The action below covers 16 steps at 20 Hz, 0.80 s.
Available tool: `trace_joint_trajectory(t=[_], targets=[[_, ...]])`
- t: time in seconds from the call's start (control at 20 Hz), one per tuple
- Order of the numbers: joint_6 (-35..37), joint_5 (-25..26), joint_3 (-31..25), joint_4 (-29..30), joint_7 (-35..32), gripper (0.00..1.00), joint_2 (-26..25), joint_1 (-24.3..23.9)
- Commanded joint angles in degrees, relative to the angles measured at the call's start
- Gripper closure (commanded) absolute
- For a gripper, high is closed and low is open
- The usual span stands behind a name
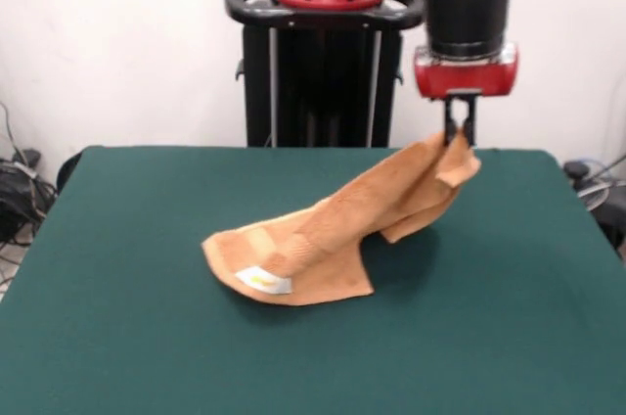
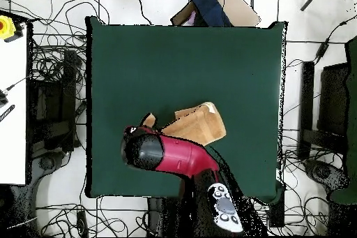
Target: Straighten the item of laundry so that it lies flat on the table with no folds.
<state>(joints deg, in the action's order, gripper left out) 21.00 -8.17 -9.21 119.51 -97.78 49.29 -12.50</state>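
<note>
Towel hangs from the hand by one corner, trailing down toward the lower left of the front view.

In the front view, the hand (image 1: 460, 131) sits right of centre in the upper part of the frame, its fingers pinched shut on the raised corner of the towel (image 1: 323, 239). From there the cloth's long axis slopes down to the lower left, where its folded end, with the white tag (image 1: 264, 281), rests on the desk (image 1: 117, 337). A flap under the raised part hangs doubled. In the overhead view, the arm (image 2: 171, 155) covers the hand itself; the towel (image 2: 202, 125) shows at centre, running from the arm's head toward the right of the frame. Pulling away from the resting end, along that axis, looks like the move that would draw the folds out.
</note>
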Motion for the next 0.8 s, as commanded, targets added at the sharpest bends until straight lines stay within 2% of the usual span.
trace_joint_trajectory(t=[0.05, 0.1, 0.15, 0.3, 0.55, 0.65, 0.8], targets=[[4.6, -6.0, 1.0, 2.1, -17.3, 1.00, 3.6, 4.2], [3.8, -5.6, 1.6, 1.7, -16.7, 1.00, 3.3, 4.1], [2.1, -6.0, 2.0, 1.7, -15.8, 0.00, 2.9, 3.6], [6.2, -3.7, 7.4, -2.8, -16.1, 0.00, 1.4, 4.7], [21.3, 0.7, 15.3, -14.2, -15.9, 0.00, 4.1, 5.2], [24.6, 2.8, 17.4, -18.8, -14.8, 0.00, 3.4, 4.9], [24.4, 6.5, 20.3, -24.0, -13.7, 0.00, 1.6, 4.6]])
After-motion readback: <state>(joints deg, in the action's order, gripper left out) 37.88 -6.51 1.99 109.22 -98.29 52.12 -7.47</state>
